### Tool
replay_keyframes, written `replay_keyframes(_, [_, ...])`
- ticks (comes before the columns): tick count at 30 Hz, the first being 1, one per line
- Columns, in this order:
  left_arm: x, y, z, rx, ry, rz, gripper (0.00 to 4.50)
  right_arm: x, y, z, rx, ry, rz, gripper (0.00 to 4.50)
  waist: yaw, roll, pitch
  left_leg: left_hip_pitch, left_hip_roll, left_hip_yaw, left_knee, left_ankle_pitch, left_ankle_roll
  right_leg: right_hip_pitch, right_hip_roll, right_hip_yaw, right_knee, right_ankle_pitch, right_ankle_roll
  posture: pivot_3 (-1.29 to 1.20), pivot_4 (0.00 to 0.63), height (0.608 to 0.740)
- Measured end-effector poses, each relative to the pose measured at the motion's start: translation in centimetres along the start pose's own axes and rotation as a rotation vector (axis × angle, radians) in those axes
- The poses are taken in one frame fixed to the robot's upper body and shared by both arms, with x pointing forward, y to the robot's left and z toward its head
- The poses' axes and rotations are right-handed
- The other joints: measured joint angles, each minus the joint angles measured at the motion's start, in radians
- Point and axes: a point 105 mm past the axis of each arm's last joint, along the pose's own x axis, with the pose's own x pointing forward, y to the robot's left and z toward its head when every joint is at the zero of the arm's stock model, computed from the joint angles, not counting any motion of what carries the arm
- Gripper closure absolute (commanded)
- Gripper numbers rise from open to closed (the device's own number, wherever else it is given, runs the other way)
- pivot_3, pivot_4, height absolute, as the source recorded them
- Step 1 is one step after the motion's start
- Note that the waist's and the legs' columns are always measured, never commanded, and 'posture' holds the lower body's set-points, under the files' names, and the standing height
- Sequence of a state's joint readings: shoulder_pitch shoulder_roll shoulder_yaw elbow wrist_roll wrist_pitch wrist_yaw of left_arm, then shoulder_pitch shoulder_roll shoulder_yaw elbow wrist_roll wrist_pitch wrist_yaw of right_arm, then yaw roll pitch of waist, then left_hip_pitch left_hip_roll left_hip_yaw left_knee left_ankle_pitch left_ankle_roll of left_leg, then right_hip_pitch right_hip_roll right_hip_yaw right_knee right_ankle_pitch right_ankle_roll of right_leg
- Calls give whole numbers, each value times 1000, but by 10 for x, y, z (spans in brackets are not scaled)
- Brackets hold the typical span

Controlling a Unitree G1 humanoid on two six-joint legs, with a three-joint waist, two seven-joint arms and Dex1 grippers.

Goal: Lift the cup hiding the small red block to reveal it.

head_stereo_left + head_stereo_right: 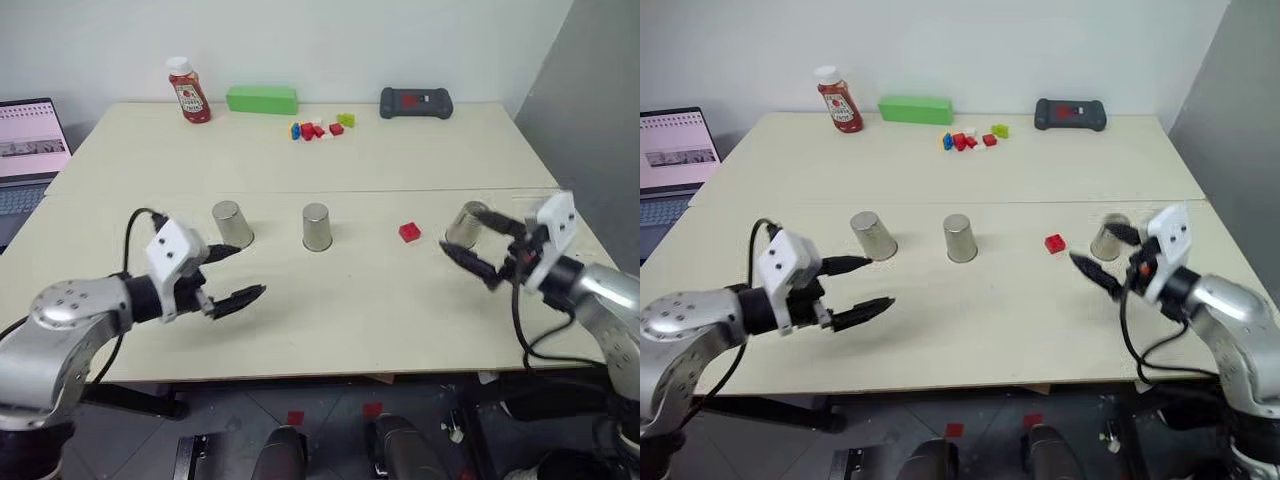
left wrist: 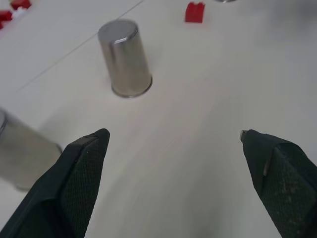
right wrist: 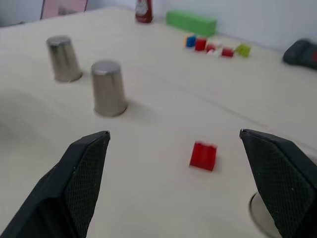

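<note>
Right gripper (image 1: 478, 250) spread wide, holding nothing, tips high above and to one side of the small silver-grey metal cup (image 1: 466, 225) on the beige table (image 1: 400, 150). Tiny red plastic block (image 1: 409, 232) lies uncovered beside it. Left gripper (image 1: 235, 274) wide apart, empty.

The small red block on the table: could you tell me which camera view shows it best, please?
The right wrist view: the small red block sits large and unobstructed between the right tool's open fingers. Both eye views show it tiny beside the right cup; the left wrist view catches it at the frame's edge.
</note>
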State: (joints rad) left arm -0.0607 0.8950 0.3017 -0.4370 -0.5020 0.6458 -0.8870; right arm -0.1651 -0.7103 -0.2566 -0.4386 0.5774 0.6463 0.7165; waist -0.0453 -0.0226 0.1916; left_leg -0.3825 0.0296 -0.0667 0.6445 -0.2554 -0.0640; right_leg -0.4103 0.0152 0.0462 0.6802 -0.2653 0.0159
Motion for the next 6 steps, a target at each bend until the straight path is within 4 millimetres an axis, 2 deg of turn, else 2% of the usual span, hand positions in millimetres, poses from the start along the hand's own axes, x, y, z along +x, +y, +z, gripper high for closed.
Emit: replay_keyframes(6, [-12, 5, -6, -5, 30, 31, 0, -9, 5, -14, 12, 58, 25, 30, 0, 0, 0, 0, 0, 0, 0, 0, 0, 0, 0, 0, 0, -1, -2, 0, 150, 740])
